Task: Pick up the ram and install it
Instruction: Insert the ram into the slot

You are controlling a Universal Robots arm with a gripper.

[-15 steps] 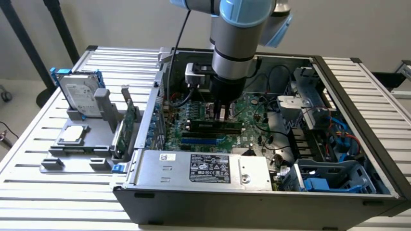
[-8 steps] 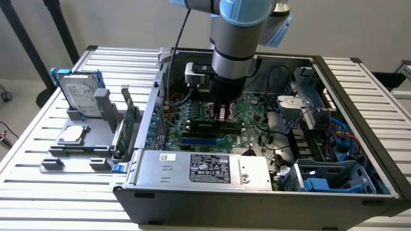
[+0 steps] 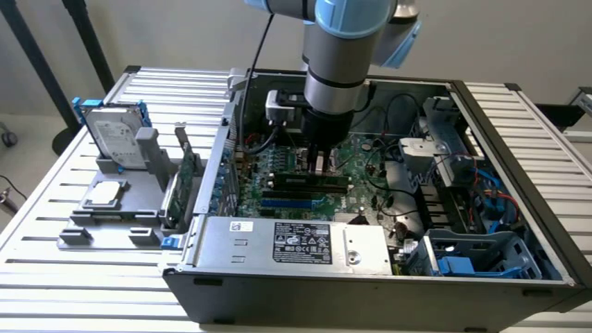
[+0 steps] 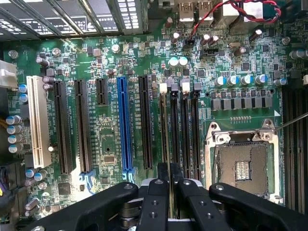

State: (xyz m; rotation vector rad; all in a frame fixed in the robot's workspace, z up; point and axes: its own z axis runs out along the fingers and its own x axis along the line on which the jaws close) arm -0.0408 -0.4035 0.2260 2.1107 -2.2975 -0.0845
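Observation:
My gripper (image 3: pixel 319 166) reaches down into the open computer case (image 3: pixel 518 180), above the motherboard (image 3: pixel 277 163). Its two black fingers (image 4: pixel 156 202) stand close together, shut on the ram (image 4: pixel 168 139). In the wrist view the ram is edge-on, a thin strip lying along one of the black memory slots between the white latches (image 4: pixel 163 88). The exterior view shows the ram (image 3: pixel 287 182) as a long dark bar standing on the board right under the fingers. Whether it is fully seated in the slot I cannot tell.
A grey holder (image 3: pixel 120 208) outside the case at the exterior view's left carries a silver hard drive (image 3: pixel 116 132) and a green expansion card (image 3: pixel 190 180). The power supply (image 3: pixel 296 243) lies along the case front. A blue slot (image 4: pixel 125 130) and the CPU socket (image 4: pixel 243 166) flank the memory slots.

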